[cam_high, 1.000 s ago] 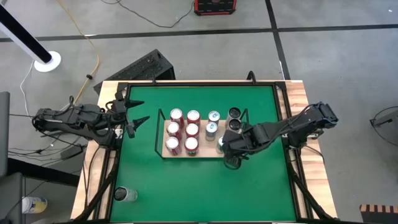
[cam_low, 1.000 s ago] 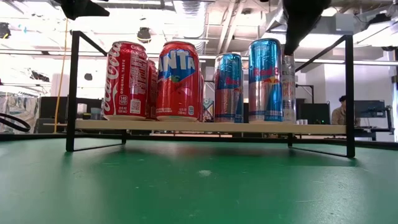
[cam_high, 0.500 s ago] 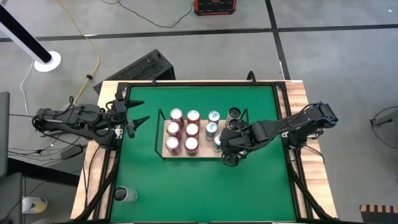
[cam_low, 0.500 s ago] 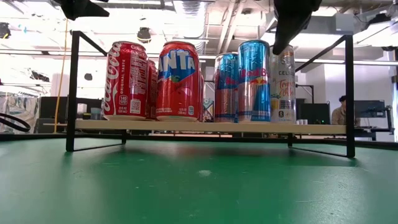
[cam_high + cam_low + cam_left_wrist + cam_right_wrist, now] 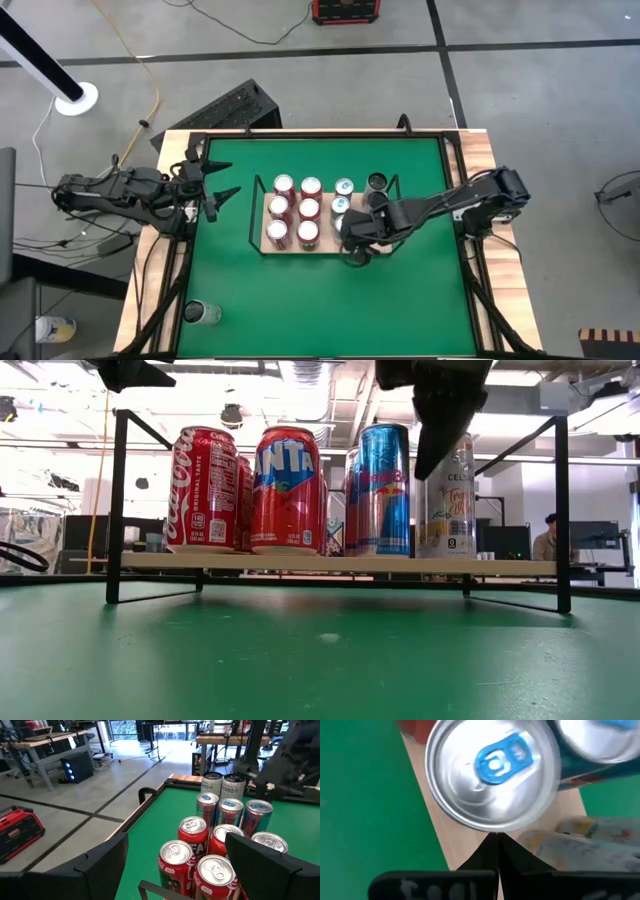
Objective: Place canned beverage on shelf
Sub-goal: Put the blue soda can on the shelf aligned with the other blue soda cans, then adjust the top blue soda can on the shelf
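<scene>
1. Now the blue can [image 5: 385, 490] stands upright on the shelf [image 5: 300, 563], on the shelf's front edge, just beside the orange-labelled red can [image 5: 288, 485] and near the white can [image 5: 450, 500].
2. Over the shelf's front edge, the right gripper [image 5: 428, 460] hangs with its fingers pressed together, holding nothing. Its tip leans at the blue can's upper side, between it and the white can.
3. Judging by that, the step in hand is nudging the can into line. Push low and slowly so it slides rather than tips, and stop before it knocks the red can.
4. Keep the fingers off the white can behind.
5. Well off the shelf's far short end, the left gripper [image 5: 215, 195] waits, spread wide and empty.
</scene>
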Robot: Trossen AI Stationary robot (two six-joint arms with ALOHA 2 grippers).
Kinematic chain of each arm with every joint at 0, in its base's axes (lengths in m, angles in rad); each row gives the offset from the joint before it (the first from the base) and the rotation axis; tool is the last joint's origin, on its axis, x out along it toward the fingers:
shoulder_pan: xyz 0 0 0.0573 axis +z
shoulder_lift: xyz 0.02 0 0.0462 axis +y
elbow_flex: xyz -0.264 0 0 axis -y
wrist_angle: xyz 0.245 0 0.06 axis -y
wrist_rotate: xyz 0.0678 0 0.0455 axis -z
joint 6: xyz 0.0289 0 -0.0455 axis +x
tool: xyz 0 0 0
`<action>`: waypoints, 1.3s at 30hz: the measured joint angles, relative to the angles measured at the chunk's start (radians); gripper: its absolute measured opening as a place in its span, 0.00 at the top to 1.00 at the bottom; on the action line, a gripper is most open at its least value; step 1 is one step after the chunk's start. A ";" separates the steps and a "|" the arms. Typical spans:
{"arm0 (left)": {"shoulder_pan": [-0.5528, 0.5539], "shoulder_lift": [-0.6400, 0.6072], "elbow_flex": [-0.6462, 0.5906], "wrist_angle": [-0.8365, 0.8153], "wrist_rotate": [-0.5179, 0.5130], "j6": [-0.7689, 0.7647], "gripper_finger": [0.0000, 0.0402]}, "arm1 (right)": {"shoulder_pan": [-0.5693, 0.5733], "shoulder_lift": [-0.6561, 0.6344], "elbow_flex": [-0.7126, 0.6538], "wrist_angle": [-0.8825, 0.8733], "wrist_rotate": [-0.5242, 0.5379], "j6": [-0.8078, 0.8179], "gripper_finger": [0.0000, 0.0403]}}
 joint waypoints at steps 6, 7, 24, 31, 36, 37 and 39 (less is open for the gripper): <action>0.000 0.000 0.000 -0.002 0.000 0.000 0.20 | 0.000 0.014 0.002 -0.018 -0.003 -0.007 0.96; 0.000 0.000 0.000 -0.002 0.000 0.000 0.20 | 0.000 0.013 0.002 -0.022 -0.003 -0.007 0.96; 0.000 0.000 0.000 -0.002 0.000 0.001 0.20 | -0.002 -0.004 0.046 0.029 0.001 -0.057 0.95; 0.000 0.000 0.000 -0.002 0.000 0.001 0.20 | -0.016 -0.002 0.100 -0.105 0.028 -0.055 0.95; 0.000 0.000 0.000 -0.001 0.000 0.001 0.20 | -0.038 -0.003 0.239 -0.121 0.080 -0.132 0.95; 0.000 0.000 0.000 -0.001 0.000 0.001 0.20 | -0.050 -0.004 0.265 -0.119 0.080 -0.151 0.95; 0.000 0.000 0.000 -0.001 0.000 0.001 0.20 | -0.089 -0.005 0.297 -0.121 0.070 -0.172 0.95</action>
